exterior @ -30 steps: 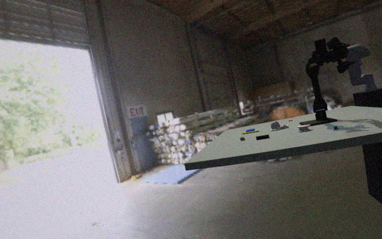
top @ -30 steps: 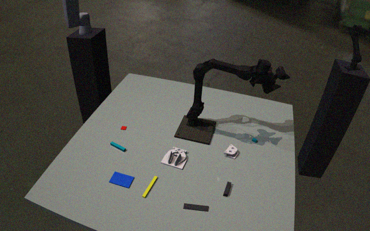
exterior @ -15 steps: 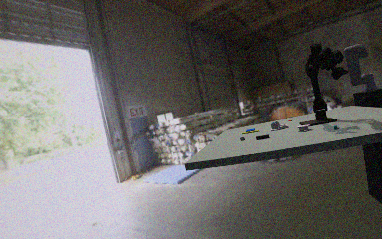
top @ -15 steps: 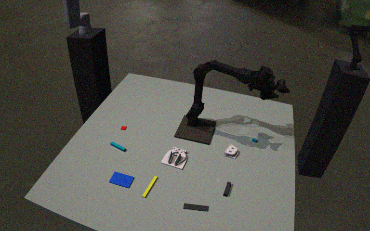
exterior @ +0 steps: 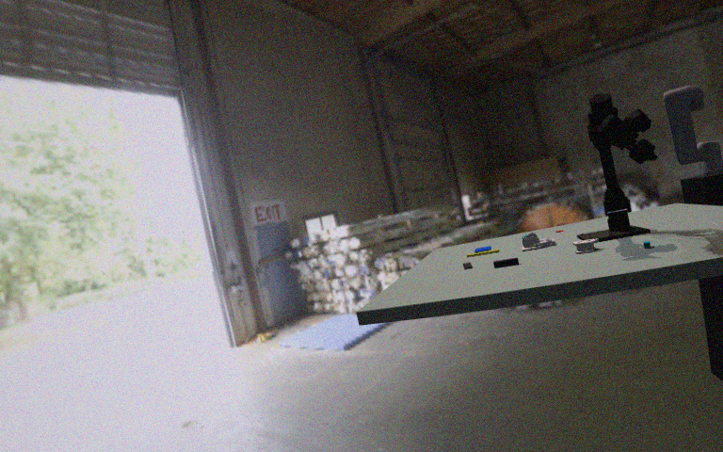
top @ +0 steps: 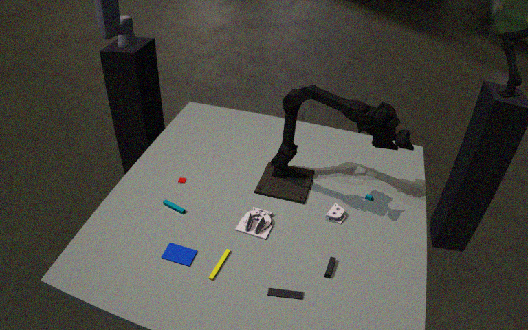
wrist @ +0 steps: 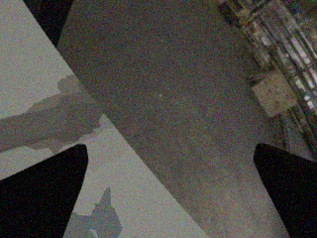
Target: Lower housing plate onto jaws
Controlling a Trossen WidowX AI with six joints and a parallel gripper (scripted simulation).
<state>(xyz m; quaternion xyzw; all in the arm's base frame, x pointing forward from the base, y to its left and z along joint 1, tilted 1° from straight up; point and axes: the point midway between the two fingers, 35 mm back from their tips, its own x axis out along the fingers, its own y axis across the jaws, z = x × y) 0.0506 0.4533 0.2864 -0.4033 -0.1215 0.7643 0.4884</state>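
A white base plate [top: 266, 234] [exterior: 544, 246] lies on the table. Two dark grey jaws, a left one [top: 249, 222] and a right one [top: 260, 226], stand side by side on it; their pins and stubs are too small to make out. A separate small white piece with dark round spots on top, apparently the housing plate [top: 333, 213] [exterior: 585, 247], lies on the table to the right in the top view, apart from the base. My gripper [top: 405, 148] [wrist: 173, 153] is open and empty, high above the table's right side, away from both white pieces.
On the table [top: 370, 272] lie a blue plate [top: 179, 254], a yellow bar [top: 220, 264], a teal bar [top: 174, 207], a red square [top: 182, 180], a teal block [top: 368, 196] and two dark bars [top: 330, 267] [top: 285, 293]. The arm's dark mount [top: 284, 188] is behind the white base.
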